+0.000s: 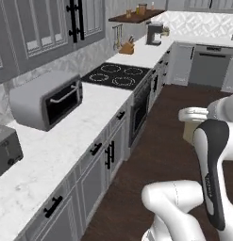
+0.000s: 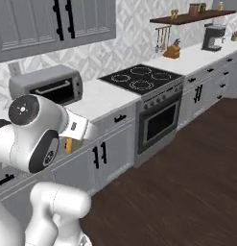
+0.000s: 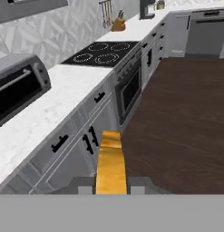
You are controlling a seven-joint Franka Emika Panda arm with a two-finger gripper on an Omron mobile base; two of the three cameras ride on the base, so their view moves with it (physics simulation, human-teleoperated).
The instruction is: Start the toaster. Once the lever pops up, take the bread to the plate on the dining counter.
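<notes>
Clearly clamped on the bread (image 3: 111,163): golden slice held edge-on between the gripper (image 3: 111,190) fingers, sticking out toward 12 o'clock in the hand view, above the dark wood floor (image 3: 186,118) just off the grey cabinet fronts. Toaster (image 1: 4,153) at 9 o'clock in the left base view, on the marble counter (image 1: 56,155), beside the toaster oven (image 1: 47,100).
</notes>
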